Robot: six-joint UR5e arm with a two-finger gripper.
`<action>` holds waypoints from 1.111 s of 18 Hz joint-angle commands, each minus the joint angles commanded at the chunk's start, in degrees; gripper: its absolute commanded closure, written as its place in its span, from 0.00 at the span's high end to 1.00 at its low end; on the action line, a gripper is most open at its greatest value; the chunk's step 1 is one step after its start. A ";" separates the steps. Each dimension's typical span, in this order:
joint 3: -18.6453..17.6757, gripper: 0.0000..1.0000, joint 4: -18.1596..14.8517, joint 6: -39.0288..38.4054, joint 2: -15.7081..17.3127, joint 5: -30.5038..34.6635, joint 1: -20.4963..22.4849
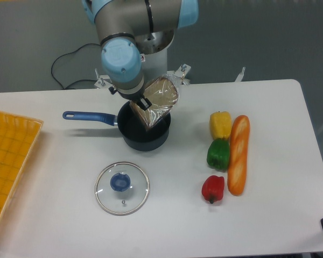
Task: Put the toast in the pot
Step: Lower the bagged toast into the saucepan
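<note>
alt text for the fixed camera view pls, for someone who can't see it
A robot arm's end effector holds a plastic-wrapped toast tilted over a dark pot with a blue handle on a white table. A glass lid lies in front; three peppers and a baguette lie to the right.

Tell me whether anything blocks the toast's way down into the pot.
Nothing visible does. The gripper holds the toast tilted over the pot, its lower corner at the open mouth. The glass lid lies off on the table in front of the pot, apart from it.
</note>
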 joint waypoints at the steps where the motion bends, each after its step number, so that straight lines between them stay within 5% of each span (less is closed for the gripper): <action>1: 0.00 0.14 0.00 -0.88 -0.52 0.18 -0.44; 20: 0.79 0.15 0.35 -8.35 -5.10 4.13 -5.19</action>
